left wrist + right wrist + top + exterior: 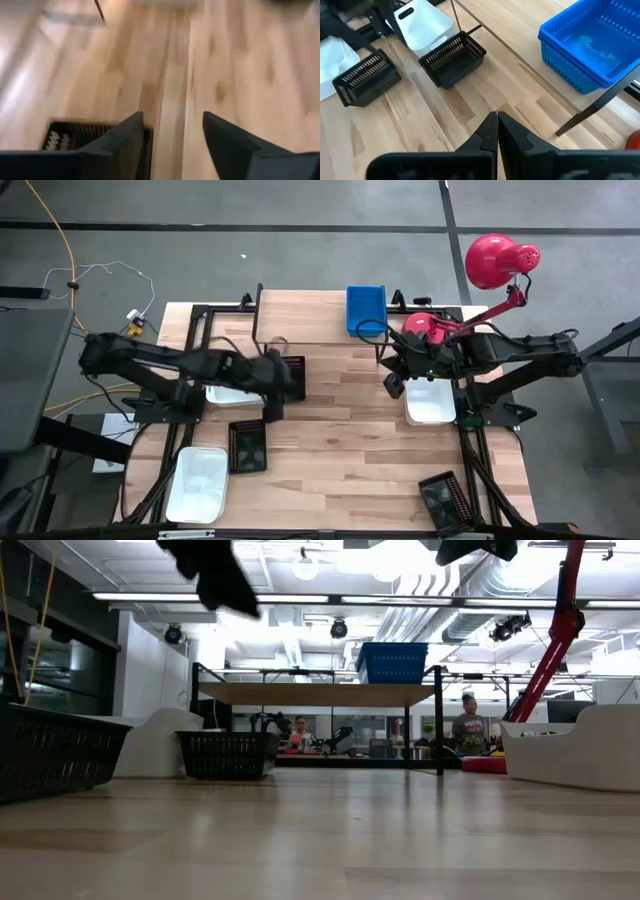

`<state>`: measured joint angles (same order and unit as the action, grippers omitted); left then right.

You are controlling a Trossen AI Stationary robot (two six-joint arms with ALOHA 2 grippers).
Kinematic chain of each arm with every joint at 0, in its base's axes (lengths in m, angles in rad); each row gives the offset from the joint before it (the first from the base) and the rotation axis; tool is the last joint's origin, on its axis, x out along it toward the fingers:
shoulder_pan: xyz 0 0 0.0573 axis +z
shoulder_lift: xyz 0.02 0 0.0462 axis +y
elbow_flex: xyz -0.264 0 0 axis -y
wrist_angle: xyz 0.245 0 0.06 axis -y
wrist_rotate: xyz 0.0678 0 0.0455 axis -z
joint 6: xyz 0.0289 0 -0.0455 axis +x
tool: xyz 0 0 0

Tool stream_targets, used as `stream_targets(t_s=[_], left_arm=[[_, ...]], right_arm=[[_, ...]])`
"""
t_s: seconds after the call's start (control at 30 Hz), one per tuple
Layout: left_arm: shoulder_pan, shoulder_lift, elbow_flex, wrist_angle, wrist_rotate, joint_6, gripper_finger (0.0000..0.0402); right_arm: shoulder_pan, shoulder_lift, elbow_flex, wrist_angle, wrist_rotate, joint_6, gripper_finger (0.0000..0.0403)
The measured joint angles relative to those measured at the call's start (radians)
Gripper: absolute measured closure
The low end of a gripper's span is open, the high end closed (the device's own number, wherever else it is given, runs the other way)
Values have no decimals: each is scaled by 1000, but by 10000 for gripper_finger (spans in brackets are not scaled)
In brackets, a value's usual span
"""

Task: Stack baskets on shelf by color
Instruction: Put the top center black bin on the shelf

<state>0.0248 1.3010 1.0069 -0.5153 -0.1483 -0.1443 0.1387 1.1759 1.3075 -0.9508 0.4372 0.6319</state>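
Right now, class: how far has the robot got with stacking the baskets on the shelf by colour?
Done: the blue baskets sit stacked on the shelf. In hand: nothing; the left gripper hovers open over a black basket, the right gripper is shut and empty. Left: the black baskets and white baskets still on the table.

Grey floor [300, 260] — bright ceiling lights [310, 565]
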Motion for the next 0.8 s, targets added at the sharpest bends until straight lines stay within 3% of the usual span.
stream_targets(t_s=[0.23,0.5,0.67,0.8], left_arm=[[-12,214,0,-7,-39,17,142],[-5,371,-1,-13,-74,0,135],[-4,432,-1,-35,-133,-17,159],[-5,455,-1,-50,-132,-13,228]], right_arm=[[0,0,0,0,-1,-1,403],[0,0,0,-3,-20,-2,403],[0,0,0,-3,-20,-3,403],[0,0,0,-3,-20,-3,403]])
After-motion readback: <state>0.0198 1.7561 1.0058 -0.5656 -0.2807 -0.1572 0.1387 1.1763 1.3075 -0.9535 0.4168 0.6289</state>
